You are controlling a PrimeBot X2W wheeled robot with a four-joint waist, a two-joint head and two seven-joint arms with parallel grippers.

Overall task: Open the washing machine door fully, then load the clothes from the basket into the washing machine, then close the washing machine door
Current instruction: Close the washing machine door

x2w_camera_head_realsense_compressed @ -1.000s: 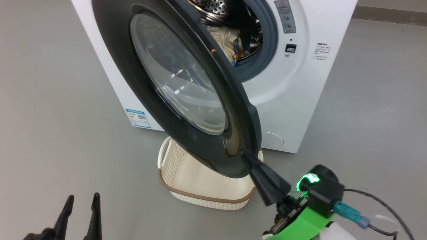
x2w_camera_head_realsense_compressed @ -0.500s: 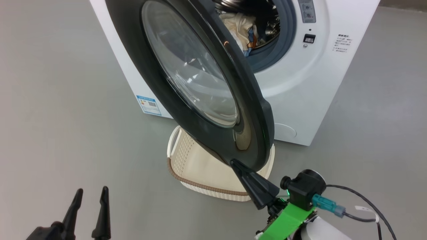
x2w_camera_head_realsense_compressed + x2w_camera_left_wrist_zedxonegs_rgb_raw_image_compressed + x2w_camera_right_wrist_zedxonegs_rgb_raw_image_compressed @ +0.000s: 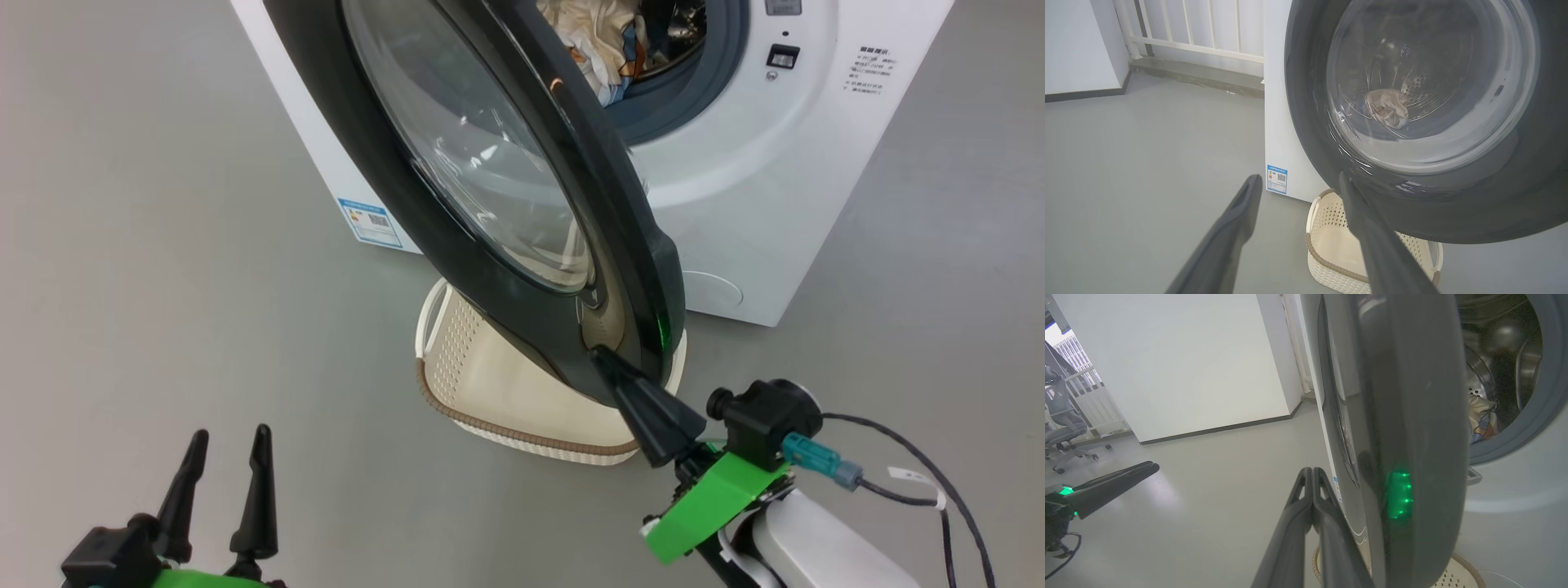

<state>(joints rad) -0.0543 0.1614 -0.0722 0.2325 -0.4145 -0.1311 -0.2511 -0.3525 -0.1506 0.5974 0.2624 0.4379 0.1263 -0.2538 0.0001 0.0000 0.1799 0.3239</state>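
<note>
"Grey floor [image 3: 163, 245] everywhere. What has changed?"

"Little. My head has shifted, yet my right claw [image 3: 598, 355], fingers pressed shut on nothing, still has its tip at the lower rim of the washing machine door [image 3: 490, 327], which has hardly swung."

"And the load?"

"Under the door the basket [image 3: 522, 433] looks empty where it shows. The clothes [image 3: 600, 33] lie inside the washing machine [image 3: 735, 204], so I judge only the closing remains. My left claw [image 3: 230, 434] hangs well apart, open."

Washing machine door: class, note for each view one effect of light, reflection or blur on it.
Head view: white glare streaks on the washing machine door glass, a green glint on its rim. Left wrist view: the glass warps the drum behind. Right wrist view: green dots reflected on the door's edge.
</note>
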